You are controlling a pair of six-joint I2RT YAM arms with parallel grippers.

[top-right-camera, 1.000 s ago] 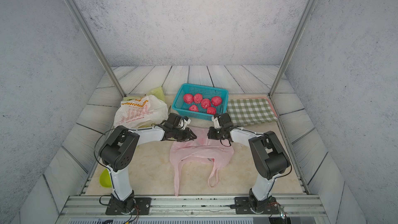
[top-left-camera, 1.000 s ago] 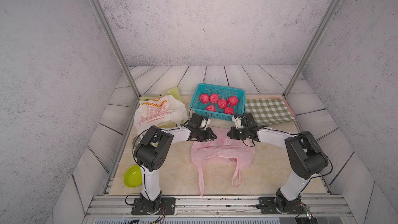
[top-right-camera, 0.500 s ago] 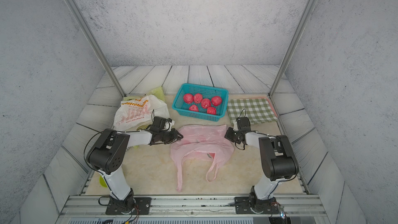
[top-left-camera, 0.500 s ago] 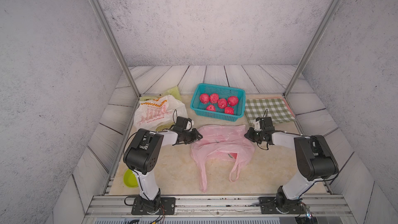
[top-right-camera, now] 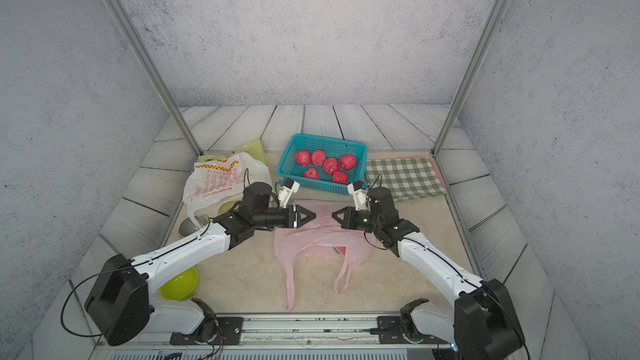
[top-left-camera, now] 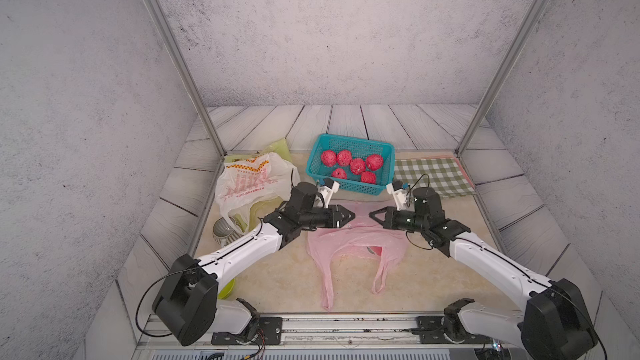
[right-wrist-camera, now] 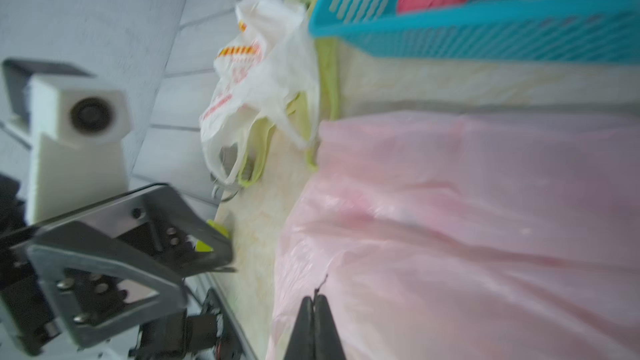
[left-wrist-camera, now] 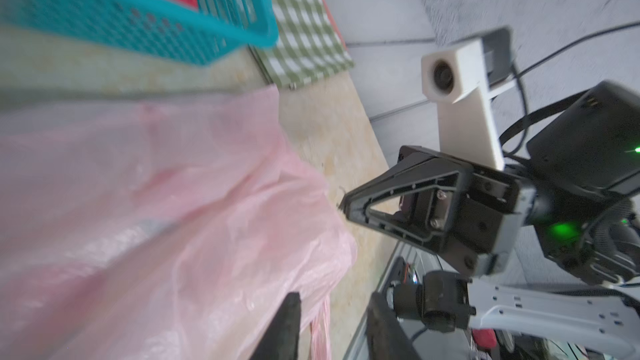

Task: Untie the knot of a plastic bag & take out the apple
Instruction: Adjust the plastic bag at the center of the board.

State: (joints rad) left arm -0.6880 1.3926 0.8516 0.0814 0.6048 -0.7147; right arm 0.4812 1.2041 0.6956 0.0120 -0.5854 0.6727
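At the far left we see a green bowl (top-right-camera: 178,283) near the base of the left arm. Further back a ribbed metal container (top-left-camera: 225,232) stands just beside a white plastic bag (top-left-camera: 252,181) with red print. Next comes the left gripper (top-left-camera: 353,217), which hangs over the far part of the pink plastic bag (top-left-camera: 353,240) and points toward the right. In the left wrist view its fingers (left-wrist-camera: 287,327) stand apart with a clear gap and clamp nothing, so it is released. The pink plastic bag lies flat in the middle of the beige mat (top-left-camera: 277,271). Its two handles lie loose and apart, stretched toward the near edge. Between the handles, at the mouth, a red shape (top-left-camera: 375,249) shows through the thin film. We cannot tell for sure if this is the apple. Behind the bag stands a teal basket (top-left-camera: 349,187) with six red apples (top-left-camera: 356,166) inside. The right gripper (top-left-camera: 370,217) faces the left one over the same far part of the bag, with the tips near each other but not touching. In the right wrist view its fingers (right-wrist-camera: 304,323) are pressed together, and we see nothing of the bag between them. At the far right a green checked cloth (top-left-camera: 433,176) lies flat, just beside the basket.
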